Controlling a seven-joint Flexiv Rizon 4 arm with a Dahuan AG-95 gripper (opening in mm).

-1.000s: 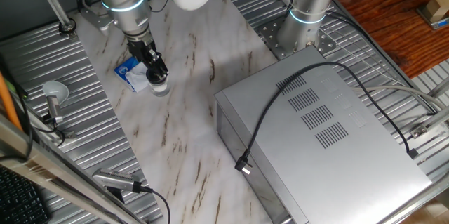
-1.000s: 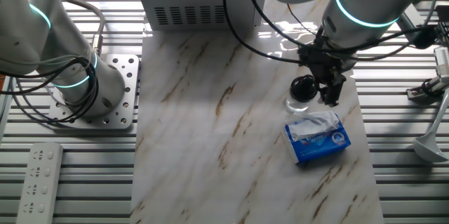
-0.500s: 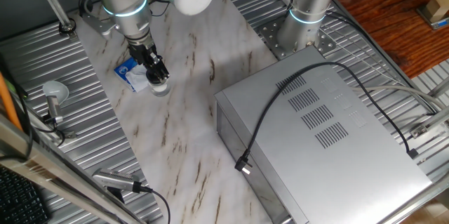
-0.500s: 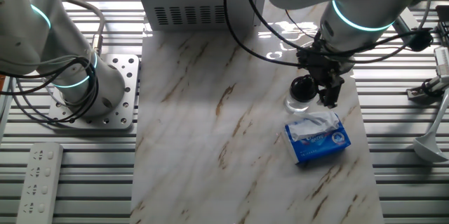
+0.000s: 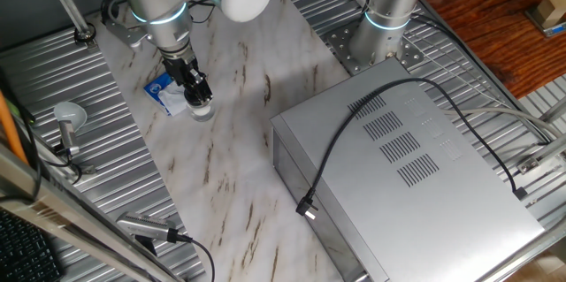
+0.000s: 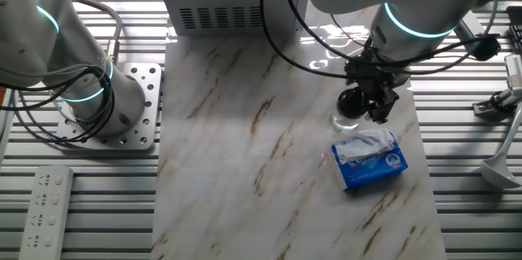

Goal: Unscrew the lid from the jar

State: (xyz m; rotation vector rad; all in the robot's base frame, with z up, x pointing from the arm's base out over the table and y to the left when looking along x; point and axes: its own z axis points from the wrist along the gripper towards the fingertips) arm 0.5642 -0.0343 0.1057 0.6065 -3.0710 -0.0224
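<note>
marble-patterned tabletop [image 6: 245, 154] sits between ribbed metal panels, with a grey metal box [image 5: 407, 176] well apart from the work. just beside the jar [image 6: 343, 120] lies a blue-and-white packet [image 6: 369, 160]. the gripper [image 6: 360, 101] comes down from above, its dark fingers [image 5: 193, 81] closed around the black lid [image 6: 352, 99] atop the jar.

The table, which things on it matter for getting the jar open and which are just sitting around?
Part of the job:
- the lid
- the jar
- the gripper, at the lid

Just lying about:
- blue-and-white packet
- grey metal box
- black cable across the box
- white disc on a stem
</note>
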